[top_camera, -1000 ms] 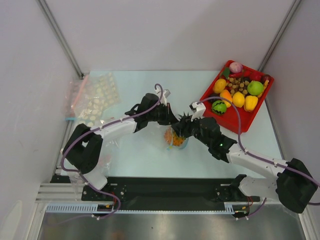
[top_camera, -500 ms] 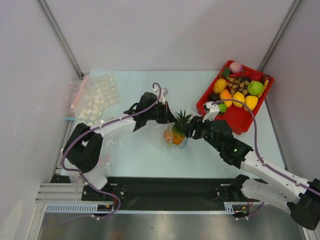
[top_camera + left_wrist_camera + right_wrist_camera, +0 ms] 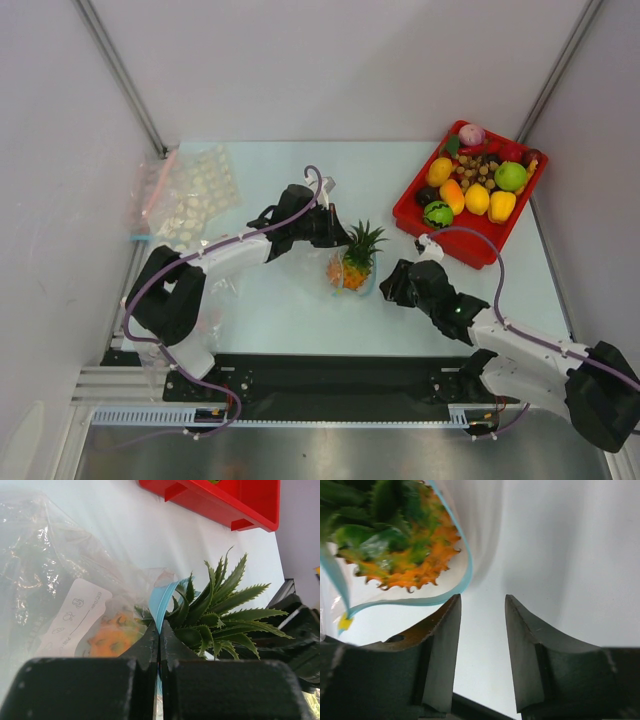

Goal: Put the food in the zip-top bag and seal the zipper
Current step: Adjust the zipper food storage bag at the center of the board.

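While left tool (image 3: pixel 159 634) is clamping the zipper (image 3: pixel 161 597), right tool (image 3: pixel 482 602) is hovering half-open, empty, right of the pineapple (image 3: pixel 351 268).

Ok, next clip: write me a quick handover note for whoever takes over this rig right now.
Left gripper: shut on the zipper, pinching the mouth of the zip-top bag.
Right gripper: open, empty, just right of the bag.
Done: the pineapple has its body in the bag, with its leaves poking out of the mouth.
Left: the green round fruit and other food lie in the red tray; the zipper is unsealed.
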Controlling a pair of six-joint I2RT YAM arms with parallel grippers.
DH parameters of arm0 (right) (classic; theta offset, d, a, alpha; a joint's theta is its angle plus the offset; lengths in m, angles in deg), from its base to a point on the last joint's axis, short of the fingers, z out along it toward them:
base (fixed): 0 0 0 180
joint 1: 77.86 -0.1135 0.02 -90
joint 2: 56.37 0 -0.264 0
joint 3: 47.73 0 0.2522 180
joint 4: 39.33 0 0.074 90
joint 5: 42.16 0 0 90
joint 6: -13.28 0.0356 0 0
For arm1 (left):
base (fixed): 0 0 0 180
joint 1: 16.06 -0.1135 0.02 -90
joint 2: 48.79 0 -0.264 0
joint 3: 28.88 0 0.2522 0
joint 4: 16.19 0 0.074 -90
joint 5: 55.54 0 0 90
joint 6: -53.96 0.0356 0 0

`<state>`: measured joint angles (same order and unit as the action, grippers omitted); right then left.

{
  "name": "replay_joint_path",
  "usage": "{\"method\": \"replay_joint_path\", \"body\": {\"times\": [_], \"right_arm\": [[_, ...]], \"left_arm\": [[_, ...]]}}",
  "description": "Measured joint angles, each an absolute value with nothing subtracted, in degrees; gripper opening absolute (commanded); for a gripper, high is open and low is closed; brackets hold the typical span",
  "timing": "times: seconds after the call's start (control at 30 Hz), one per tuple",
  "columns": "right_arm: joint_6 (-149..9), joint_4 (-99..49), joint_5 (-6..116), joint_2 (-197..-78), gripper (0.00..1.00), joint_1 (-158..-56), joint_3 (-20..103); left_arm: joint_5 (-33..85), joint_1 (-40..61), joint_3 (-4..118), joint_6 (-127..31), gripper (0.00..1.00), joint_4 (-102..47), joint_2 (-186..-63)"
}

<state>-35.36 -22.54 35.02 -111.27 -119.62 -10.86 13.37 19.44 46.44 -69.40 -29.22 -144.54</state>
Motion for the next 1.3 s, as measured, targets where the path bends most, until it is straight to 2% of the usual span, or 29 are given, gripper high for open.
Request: {"method": "replay_joint_path", "body": {"times": [0.3,0.5,0.53,0.67,0.93,1.13,1.3], "right_arm": [[-32.56,-32.55,37.86,-123.24,0.5,-118.96,-11.6],[-32.34,-36.53,39.33,-131.4,0.45,-118.96,-10.18],[-32.27,-37.12,39.61,-132.6,0.42,-118.99,-9.79],[-32.49,-38.19,40.42,-134.24,0.0,-119.03,-7.93],[-33.61,-30.78,40.68,-129.06,0.0,-119.18,-4.45],[-37.89,-13.51,40.18,-125.32,0.0,-118.46,9.16],[-39.95,-6.0,40.09,-120.77,0.0,-118.07,18.06]], "left_arm": [[13.35,19.4,46.51,-69.42,0.0,-29.57,-144.54],[13.33,19.38,46.51,-69.42,0.0,-29.73,-144.54],[13.33,19.38,46.51,-69.42,0.0,-29.77,-144.54],[13.33,19.38,46.51,-69.42,0.0,-30.19,-144.54],[13.37,19.38,46.51,-69.49,0.0,-30.99,-144.36],[16.11,19.42,46.51,-69.47,0.0,-34.03,-140.23],[17.07,20.78,47.75,-69.44,0.0,-37.79,-133.52]]}}
